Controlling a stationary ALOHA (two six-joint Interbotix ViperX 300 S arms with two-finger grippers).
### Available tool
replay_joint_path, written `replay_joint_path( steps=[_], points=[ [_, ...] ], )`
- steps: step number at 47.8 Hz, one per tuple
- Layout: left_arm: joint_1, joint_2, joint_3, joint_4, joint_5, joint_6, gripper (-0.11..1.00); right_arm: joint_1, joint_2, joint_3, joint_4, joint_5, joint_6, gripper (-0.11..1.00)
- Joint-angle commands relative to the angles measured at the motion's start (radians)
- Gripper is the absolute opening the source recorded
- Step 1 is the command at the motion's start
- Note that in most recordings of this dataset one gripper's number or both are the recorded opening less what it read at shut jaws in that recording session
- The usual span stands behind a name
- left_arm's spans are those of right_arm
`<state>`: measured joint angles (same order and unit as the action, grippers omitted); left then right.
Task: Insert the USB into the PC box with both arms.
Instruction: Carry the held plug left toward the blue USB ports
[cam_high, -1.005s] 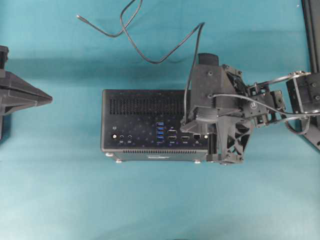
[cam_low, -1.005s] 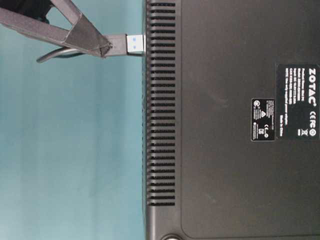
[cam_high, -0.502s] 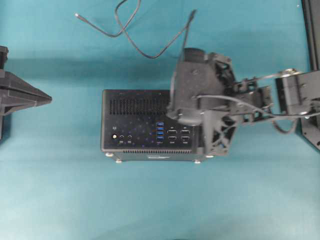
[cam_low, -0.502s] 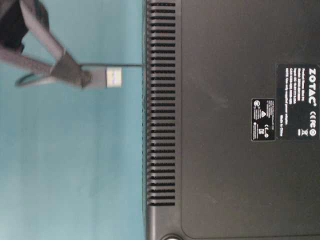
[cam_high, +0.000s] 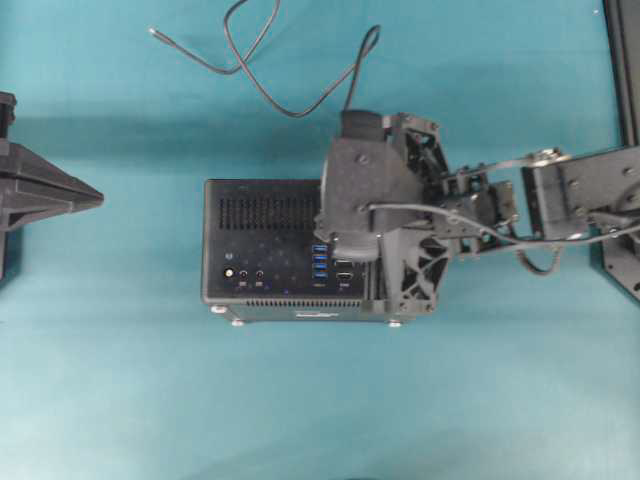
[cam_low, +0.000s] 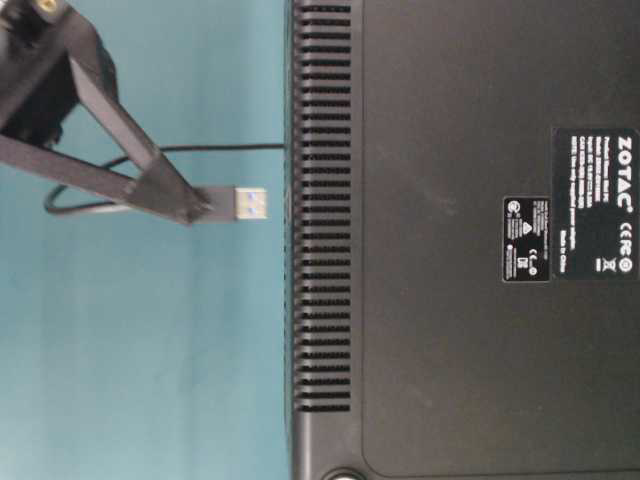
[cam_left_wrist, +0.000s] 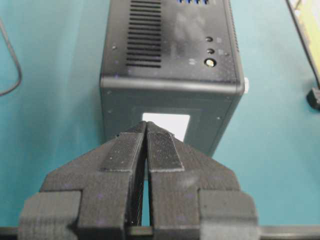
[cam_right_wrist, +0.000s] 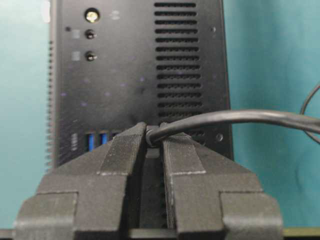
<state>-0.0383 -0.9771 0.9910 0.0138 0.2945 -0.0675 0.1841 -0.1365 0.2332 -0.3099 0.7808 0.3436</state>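
Two grippers: right gripper (cam_right_wrist: 152, 142) had its jaws clamped on the USB (cam_low: 240, 204); left gripper (cam_left_wrist: 146, 131) was closed, empty.
USB: plug just short of the PC box (cam_high: 270, 215), frame centre, aimed at ports.
Left role: idle, clear of the box.

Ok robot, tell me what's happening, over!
Right pincer shut on USB plug. Left pincer shut, empty, off PC box. Plug near box, not in. Nothing blocking.

The right gripper (cam_low: 200, 205), clamped on the USB (cam_low: 240, 203), has travelled leftward over the PC box (cam_high: 260, 215) in the overhead view, now covering the box's right-hand ports. At table level, the plug has dropped lower alongside the box's vent grille (cam_low: 320, 210), its tip near but apart. The cable loop behind the box has drawn in.
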Motion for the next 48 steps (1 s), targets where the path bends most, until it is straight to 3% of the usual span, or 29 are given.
replay_joint_path(
  steps=[1,48],
  points=[
    [-0.003,0.005,-0.014,0.002,-0.005,-0.002,0.00,0.003,-0.008,-0.029,-0.006,-0.011,0.005,0.11],
    [-0.003,0.005,-0.009,0.002,-0.005,-0.003,0.00,0.017,0.011,0.012,0.002,-0.021,0.011,0.11]
  ],
)
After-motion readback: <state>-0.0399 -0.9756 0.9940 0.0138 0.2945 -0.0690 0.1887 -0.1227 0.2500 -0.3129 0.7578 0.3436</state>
